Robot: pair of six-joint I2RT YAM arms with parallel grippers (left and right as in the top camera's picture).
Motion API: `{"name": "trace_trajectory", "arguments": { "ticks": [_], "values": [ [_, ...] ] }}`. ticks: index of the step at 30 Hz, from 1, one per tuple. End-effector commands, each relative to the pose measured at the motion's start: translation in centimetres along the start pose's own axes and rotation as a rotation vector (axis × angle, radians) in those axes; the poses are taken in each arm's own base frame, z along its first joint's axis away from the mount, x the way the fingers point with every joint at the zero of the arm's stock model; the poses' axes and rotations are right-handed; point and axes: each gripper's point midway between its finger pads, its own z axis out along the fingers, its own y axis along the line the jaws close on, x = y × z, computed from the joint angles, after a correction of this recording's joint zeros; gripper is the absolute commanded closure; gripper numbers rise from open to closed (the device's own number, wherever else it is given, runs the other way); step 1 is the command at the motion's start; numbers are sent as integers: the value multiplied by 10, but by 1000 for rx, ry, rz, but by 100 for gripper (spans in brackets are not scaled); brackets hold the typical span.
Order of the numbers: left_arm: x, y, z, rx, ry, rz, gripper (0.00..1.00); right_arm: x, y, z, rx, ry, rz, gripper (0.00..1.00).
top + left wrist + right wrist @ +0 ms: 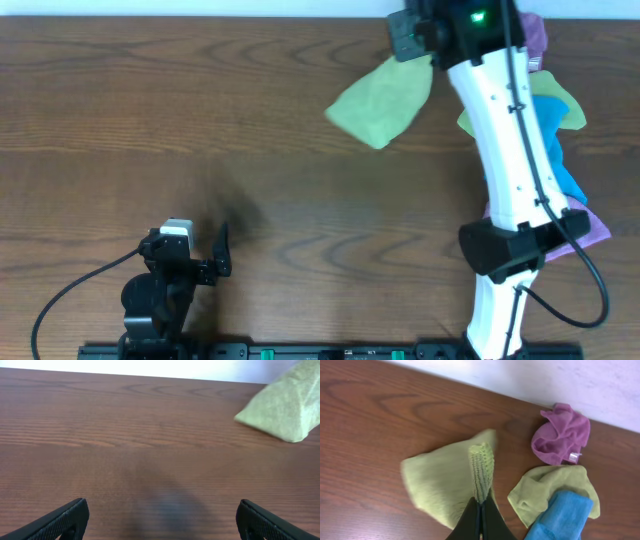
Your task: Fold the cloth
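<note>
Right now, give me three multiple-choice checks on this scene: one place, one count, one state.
1. From overhead, where is the cloth?
A. at the near edge of the table
B. on top of the blue rag
C. left of the blue rag, near the far edge

2. In the right wrist view, how many rags lie beside the cloth?
A. one
B. three
C. five

3. How is the right gripper?
A. shut on the cloth
B. open above the table
C. shut on the blue rag

Key:
1 C: overhead shows it left of the blue rag, up by the far edge.
2 B: the purple rag, the olive rag and the blue rag.
3 A: its fingers are closed on a pinched ridge of the cloth.
</note>
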Motion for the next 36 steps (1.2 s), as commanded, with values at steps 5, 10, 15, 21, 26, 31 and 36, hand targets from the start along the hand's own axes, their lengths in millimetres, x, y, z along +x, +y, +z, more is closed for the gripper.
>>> {"name": "trace_trajectory", "arguments": {
  "ticks": [5,10,15,21,26,31,36],
  "values": [
    [9,0,3,5,20,15,5,-5,99,-38,-378,-50,-78,99],
    [9,0,3,5,19,15,5,46,208,-53,-579,65,-264,99],
    [9,0,3,5,19,15,5,98,246,-32,-520,146,-523,68],
    [9,0,3,5,19,15,5,83,202,-3,-430,168,-407,38],
    [9,0,3,5,19,15,5,105,185,24,-474,282,-330,41],
    [9,0,3,5,19,15,5,153,187,51,-494,426,-332,46],
    [9,0,3,5,20,15,5,201,190,66,-513,547,-369,46]
  ]
}}
